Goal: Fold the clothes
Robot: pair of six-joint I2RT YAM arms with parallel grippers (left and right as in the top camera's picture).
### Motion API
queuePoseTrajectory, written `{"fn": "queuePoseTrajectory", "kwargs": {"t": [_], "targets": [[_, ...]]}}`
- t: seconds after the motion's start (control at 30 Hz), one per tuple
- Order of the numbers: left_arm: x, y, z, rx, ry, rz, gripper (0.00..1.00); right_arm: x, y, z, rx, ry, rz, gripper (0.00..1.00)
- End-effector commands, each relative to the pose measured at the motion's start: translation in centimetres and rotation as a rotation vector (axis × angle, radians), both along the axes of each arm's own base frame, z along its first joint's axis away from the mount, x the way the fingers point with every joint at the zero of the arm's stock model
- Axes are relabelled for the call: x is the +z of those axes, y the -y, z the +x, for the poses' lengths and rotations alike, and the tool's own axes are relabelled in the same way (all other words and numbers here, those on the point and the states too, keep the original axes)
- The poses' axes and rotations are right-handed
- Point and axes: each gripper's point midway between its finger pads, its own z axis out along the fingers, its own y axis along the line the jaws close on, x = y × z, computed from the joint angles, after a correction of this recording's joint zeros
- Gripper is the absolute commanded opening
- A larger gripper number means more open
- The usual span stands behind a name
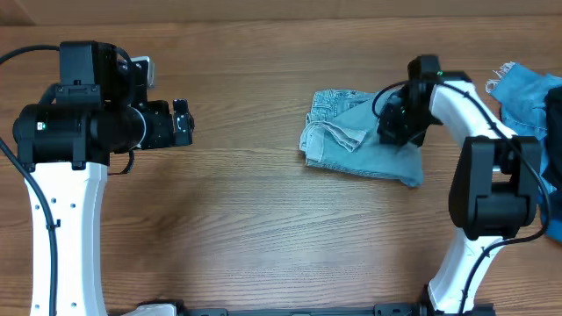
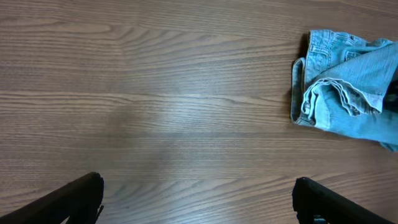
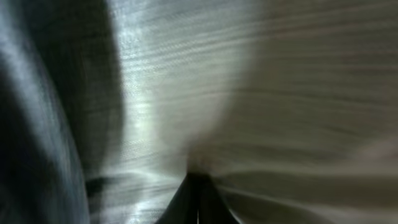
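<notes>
On woodgrain table (image 1: 246, 219), crumpled pale denim jeans (image 1: 358, 147); left jaws released, right jaws unclear

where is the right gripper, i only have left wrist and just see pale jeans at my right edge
Observer: In the overhead view, the right gripper is down on the right part of those pale jeans.
Operator: any other clothes out there
Observer: Yes, a medium blue garment with a frayed white edge lies at the far right edge of the table, apart from the jeans.
</notes>
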Motion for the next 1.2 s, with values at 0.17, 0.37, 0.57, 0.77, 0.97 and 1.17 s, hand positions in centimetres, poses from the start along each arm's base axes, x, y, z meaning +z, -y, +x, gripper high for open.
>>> {"fn": "queuePoseTrajectory", "kwargs": {"t": [0.17, 0.37, 0.57, 0.77, 0.97, 1.17], "targets": [[0.0, -0.2, 0.1, -0.005, 0.004, 0.009, 1.00, 1.6, -7.6, 2.1, 0.185, 0.188, 0.273, 0.04], [0.0, -0.2, 0.1, -0.005, 0.004, 0.009, 1.00, 8.4, -10.8, 6.1, 0.274, 0.426, 0.484, 0.04], [0.0, -0.2, 0.1, -0.005, 0.004, 0.009, 1.00, 14.3, -11.1, 9.5, 0.310, 0.624, 0.476, 0.04], [0.0, -0.2, 0.1, -0.005, 0.004, 0.009, 1.00, 10.2, -7.7, 6.3, 0.156, 0.353, 0.306, 0.04], [0.0, -0.2, 0.1, -0.005, 0.004, 0.009, 1.00, 5.0, -3.1, -1.3, 0.116, 0.001, -0.022, 0.04], [0.0, -0.2, 0.1, -0.005, 0.004, 0.009, 1.00, 0.6, -2.8, -4.4, 0.114, -0.080, -0.036, 0.04]]}}
